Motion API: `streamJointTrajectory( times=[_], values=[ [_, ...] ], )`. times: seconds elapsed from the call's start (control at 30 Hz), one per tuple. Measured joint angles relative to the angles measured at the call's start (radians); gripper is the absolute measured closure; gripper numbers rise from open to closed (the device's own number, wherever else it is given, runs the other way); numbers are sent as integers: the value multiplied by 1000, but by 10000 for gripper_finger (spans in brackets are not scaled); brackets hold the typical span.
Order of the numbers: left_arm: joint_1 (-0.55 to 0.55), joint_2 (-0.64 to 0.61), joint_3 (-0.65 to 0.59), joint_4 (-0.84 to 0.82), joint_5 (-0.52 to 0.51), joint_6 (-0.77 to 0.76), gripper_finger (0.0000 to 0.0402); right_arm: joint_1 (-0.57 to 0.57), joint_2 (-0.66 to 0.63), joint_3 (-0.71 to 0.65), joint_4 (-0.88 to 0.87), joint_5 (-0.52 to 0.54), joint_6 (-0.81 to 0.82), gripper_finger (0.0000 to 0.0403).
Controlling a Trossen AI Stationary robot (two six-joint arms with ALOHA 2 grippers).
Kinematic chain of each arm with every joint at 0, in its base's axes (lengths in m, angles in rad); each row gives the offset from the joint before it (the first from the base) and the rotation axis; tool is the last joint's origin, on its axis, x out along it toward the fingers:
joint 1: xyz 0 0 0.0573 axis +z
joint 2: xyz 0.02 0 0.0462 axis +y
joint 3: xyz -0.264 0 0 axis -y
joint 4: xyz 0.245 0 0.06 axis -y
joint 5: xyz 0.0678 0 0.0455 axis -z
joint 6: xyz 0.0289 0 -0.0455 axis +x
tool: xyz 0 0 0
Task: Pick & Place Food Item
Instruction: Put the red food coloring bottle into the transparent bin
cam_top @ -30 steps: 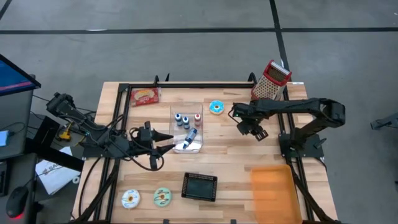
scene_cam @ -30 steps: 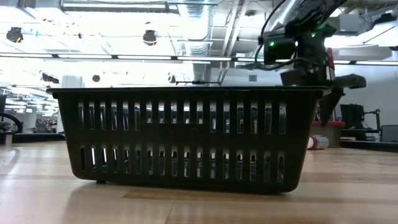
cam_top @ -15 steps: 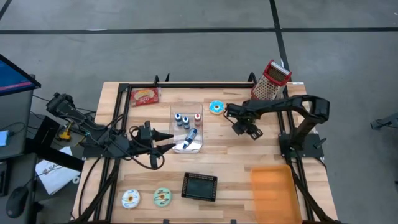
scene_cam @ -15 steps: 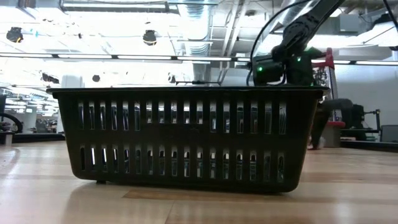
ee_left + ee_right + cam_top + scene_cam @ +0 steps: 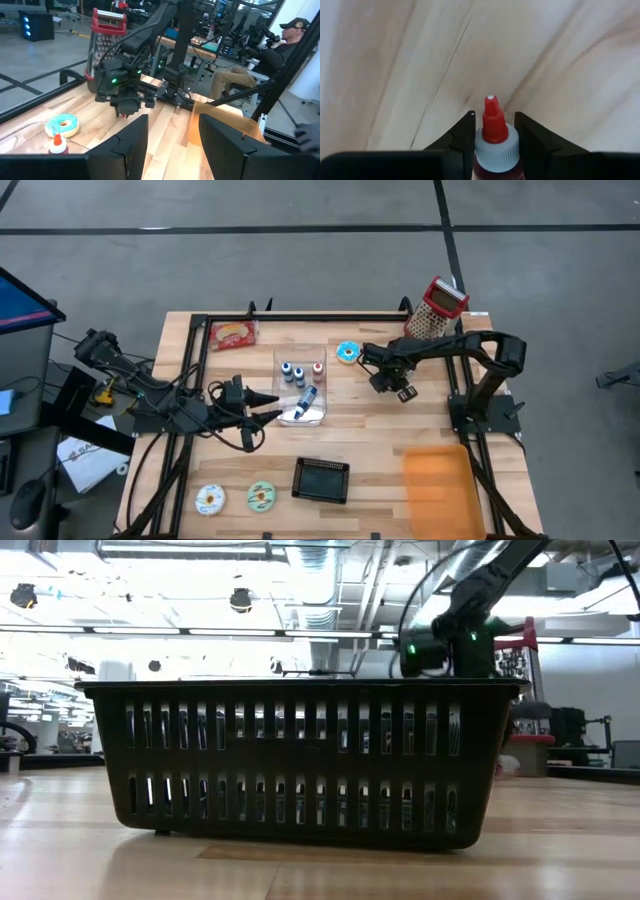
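Right claw [image 5: 397, 386] now a bit nearer to the blue donut [image 5: 348, 352] than a second ago, and lower down. About half open back then; now squeezed in on a little bottle [image 5: 493, 139] with a red tip. Bottle right between the two dark fingers [image 5: 462, 136], cap touching both, red tip poking out past the fingertips over the bare wood table [image 5: 395, 65]. Blue donut just beside this claw, not touching. Red grater [image 5: 436, 308] close behind it.

Left claw [image 5: 272, 408] in the same spot as before, fingers apart, nothing in between. Clear tray [image 5: 322, 416] with more small bottles right at its tips.

Black basket [image 5: 321, 479] and orange tray [image 5: 440, 485] well apart from both claws, same as before.
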Motion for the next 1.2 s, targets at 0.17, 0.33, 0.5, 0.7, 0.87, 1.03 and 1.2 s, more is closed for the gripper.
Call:
streamJointTrajectory(
  times=[0.17,0.33,0.5,0.7,0.87,1.03,1.2],
  values=[
    [0,0,0,-6,-9,0,230,47,-8,113,-7,-3,140,301],
    [0,0,0,-10,-10,4,230,74,-9,301,-18,-33,331,296],
    [-2,0,0,-27,-10,6,230,94,-10,467,33,-228,533,299],
    [-21,0,0,-64,-10,7,230,173,-11,500,337,-359,708,299],
    [-49,0,0,-69,-10,7,230,270,40,499,605,-280,730,293],
    [-75,0,0,-71,-11,6,230,293,123,499,747,-179,764,292],
    [-97,0,0,-72,-11,-6,230,261,206,498,907,-174,852,291]
  ],
)
